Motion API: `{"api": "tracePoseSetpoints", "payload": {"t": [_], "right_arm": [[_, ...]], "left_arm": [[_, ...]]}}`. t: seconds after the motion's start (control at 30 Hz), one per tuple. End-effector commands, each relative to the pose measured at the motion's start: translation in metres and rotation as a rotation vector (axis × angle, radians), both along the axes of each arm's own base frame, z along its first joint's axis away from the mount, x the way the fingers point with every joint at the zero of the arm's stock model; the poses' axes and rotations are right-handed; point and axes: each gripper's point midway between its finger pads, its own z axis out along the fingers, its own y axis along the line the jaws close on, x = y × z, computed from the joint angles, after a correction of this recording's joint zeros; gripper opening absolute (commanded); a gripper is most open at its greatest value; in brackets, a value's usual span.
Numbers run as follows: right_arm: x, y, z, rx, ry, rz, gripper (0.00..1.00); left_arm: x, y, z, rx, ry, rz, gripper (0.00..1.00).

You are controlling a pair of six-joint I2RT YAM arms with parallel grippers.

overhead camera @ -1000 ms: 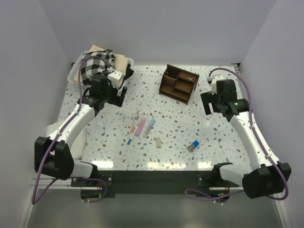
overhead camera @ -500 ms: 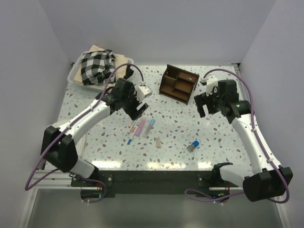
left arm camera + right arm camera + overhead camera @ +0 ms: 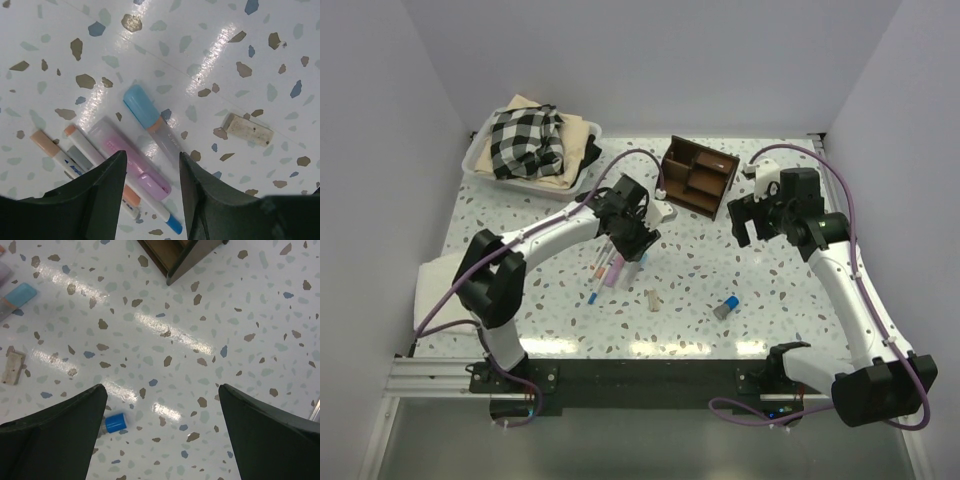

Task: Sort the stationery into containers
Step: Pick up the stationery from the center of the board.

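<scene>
Several slim pens (image 3: pixel 615 268) lie side by side mid-table. In the left wrist view they are a light blue marker (image 3: pixel 149 119), a pink marker (image 3: pixel 134 159) and white pens with orange ends (image 3: pixel 56 151). A beige eraser stub (image 3: pixel 652 299) (image 3: pixel 248 129) lies to their right. A short blue cylinder (image 3: pixel 726 306) (image 3: pixel 115 422) lies further right. The dark brown organizer (image 3: pixel 697 176) stands at the back. My left gripper (image 3: pixel 635 240) (image 3: pixel 151 157) is open and empty above the pens. My right gripper (image 3: pixel 745 220) (image 3: pixel 162 387) is open and empty to the right of the organizer, above bare table.
A white tub (image 3: pixel 478 155) with checked cloth stands at the back left. A folded white cloth (image 3: pixel 430 290) lies at the left edge. The organizer's corner (image 3: pixel 180 255) shows at the top of the right wrist view.
My left arm has swung from the tub at the back left to over the pens at mid-table. My right gripper has shifted a little to the left.
</scene>
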Motion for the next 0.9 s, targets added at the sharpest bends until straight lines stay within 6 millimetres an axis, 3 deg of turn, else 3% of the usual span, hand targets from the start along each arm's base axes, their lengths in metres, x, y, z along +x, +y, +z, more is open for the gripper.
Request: {"api": "tracePoseSetpoints", "payload": {"t": [0.0,0.27,0.47,0.87], "right_arm": [[0.003,0.008,0.015,0.052,-0.036,0.014,0.99],[-0.001,0.015,0.016,0.087,-0.027,0.029,0.99],[-0.004,0.013,0.011,0.088,-0.018,0.019,0.99],[-0.003,0.013,0.006,0.087,-0.011,0.014,0.99]], "left_arm": [[0.001,-0.011,-0.003,-0.044,0.079,0.07,0.49],[0.009,-0.027,-0.022,-0.055,0.138,0.111,0.49],[0.02,-0.026,-0.038,-0.011,0.134,0.153,0.52],[0.015,-0.023,-0.065,0.029,0.181,0.162,0.46]]}}
